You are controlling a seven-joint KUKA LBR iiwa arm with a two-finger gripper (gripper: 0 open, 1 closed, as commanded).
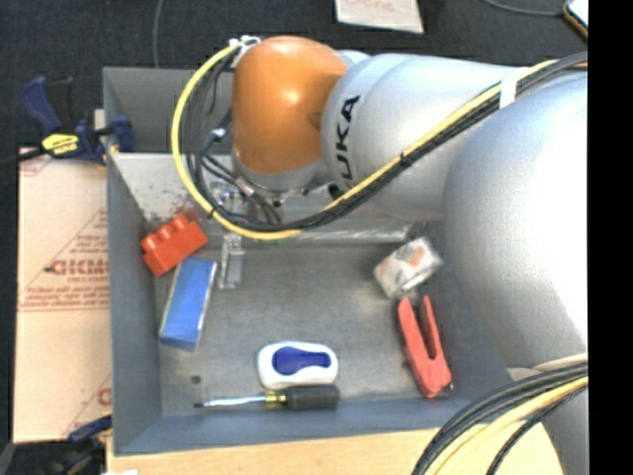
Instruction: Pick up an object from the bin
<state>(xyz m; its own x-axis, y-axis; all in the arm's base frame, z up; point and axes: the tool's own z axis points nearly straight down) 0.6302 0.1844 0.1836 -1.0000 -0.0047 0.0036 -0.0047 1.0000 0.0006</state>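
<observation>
My gripper [232, 263] hangs below the arm's wrist in the left half of the bin, close above the floor. Just to its left lies a blue rectangular block [189, 302], set lengthwise, with its upper end beside the gripper. An orange-red toy brick [173, 242] sits above that block, near the left wall and to the gripper's upper left. I see nothing held in the gripper.
A white and blue oval object [297, 363] and a black-handled screwdriver [275, 399] lie near the front wall. Red tongs [425, 346] and a whitish plastic packet [406, 267] lie at the right. The arm covers the back of the bin.
</observation>
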